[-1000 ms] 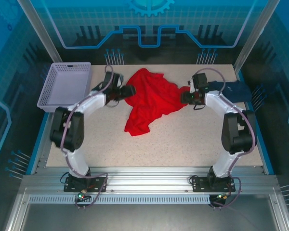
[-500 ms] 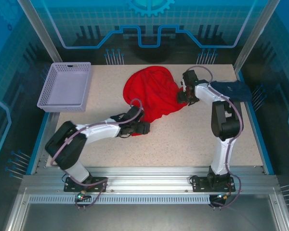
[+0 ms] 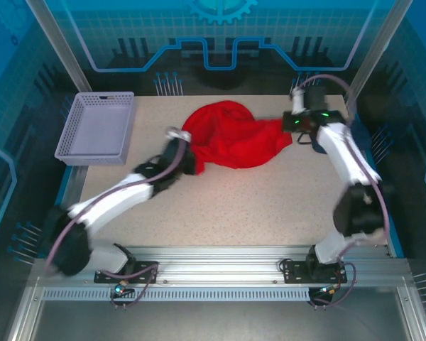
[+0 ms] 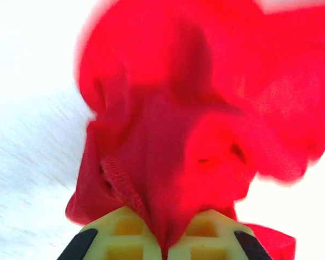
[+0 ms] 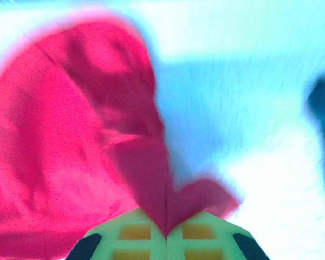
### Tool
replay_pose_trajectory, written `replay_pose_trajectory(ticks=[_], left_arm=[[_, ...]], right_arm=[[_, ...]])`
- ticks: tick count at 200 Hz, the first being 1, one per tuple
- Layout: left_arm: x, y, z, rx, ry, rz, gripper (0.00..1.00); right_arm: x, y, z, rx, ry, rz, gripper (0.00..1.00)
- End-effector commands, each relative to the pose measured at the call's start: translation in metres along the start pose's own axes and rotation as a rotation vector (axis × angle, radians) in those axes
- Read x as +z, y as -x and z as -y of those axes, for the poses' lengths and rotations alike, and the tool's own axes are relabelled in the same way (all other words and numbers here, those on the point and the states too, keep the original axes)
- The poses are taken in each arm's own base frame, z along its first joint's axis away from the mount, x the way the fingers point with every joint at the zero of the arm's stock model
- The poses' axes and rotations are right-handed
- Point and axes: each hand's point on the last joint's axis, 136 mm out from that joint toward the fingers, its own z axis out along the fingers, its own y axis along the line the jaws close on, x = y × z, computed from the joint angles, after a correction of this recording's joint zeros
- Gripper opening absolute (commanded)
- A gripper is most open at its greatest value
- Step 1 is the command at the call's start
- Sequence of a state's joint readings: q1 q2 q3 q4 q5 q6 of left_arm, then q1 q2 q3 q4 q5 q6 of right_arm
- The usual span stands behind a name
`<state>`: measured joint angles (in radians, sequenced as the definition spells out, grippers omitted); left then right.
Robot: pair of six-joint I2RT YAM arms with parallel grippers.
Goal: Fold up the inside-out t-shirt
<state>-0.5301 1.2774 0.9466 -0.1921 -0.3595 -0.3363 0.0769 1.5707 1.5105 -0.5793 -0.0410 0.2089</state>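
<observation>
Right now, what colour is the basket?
Pale lilac basket, clearest in the top view.

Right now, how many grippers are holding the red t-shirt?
2. The left gripper pinches the t-shirt at its near-left edge; the right gripper pinches its right edge.

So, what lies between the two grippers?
The inside-out t-shirt, with the left gripper and the right gripper each shut on an edge of it; the top view shows this.

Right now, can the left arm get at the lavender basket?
Probably yes: only bare table lies between the left gripper and the basket. But that gripper is shut on the t-shirt, so it would drag the cloth along.
</observation>
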Motion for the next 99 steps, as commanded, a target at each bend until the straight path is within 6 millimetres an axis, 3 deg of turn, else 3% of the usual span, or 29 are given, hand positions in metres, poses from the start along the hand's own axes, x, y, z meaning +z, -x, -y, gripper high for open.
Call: replay_pose_trajectory(ticks=[1,11,27,72,99], left_arm=[[-0.088,0.098,-0.041,-0.151,-0.007,0.346,0.00],[-0.116,0.125,-0.053,-0.165,0.008,0.438,0.00],[-0.142,0.156,-0.064,-0.138,0.062,0.506,0.00],[-0.185,0.202,-0.068,-0.136,0.081,0.603,0.00],[-0.202,0.216,-0.051,-0.115,-0.006,0.627,0.00]], right_arm=[[-0.125,0.077,-0.024,0.047,0.143,0.381,0.00],[-0.154,0.089,-0.025,0.042,0.137,0.445,0.00],[-0.184,0.100,-0.025,0.037,0.127,0.503,0.00],[-0.226,0.112,-0.033,0.034,0.153,0.565,0.00],[-0.239,0.115,-0.045,0.031,0.214,0.578,0.00]])
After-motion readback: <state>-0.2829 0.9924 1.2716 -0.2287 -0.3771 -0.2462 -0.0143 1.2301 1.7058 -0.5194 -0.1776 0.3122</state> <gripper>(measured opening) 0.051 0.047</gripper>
